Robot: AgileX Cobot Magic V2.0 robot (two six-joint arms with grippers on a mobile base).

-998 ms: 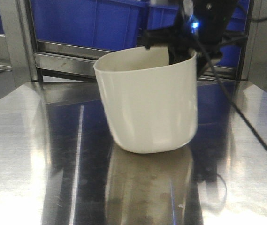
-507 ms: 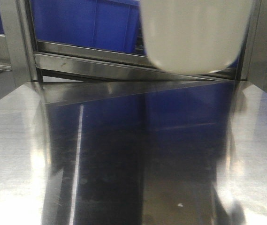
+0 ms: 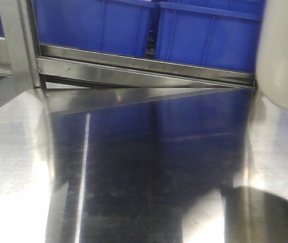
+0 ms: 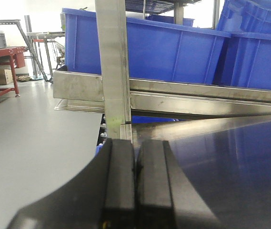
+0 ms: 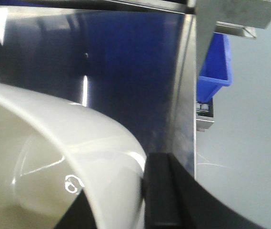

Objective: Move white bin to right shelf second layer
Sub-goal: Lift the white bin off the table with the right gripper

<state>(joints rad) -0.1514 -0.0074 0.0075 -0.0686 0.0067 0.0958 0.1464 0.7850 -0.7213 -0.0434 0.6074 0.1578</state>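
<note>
At the right wrist, right gripper (image 5: 125,202) is clamping the wall of the cream-white smooth plastic bin (image 5: 49,157). One black finger (image 5: 160,191) is outside the rim; the other looks to be inside. On the other side, left gripper (image 4: 134,183) is sitting low by the flat stainless-steel table (image 4: 230,162), jaws pressed together, carrying nothing. Front view: the bin (image 3: 285,55) is hanging clear of the table at the frame's right edge, its shadow (image 3: 273,212) falling on the steel below. Further back, large blue rectangular plastic crates (image 3: 209,35) are sitting above a steel rack beam (image 3: 133,68).

My read: lift done, carry step running. The roller-lane second layer isn't showing in any view. Next move is calling for a swing right clear of the steel upright (image 5: 204,57), then setting the base flat on the rollers before release.
</note>
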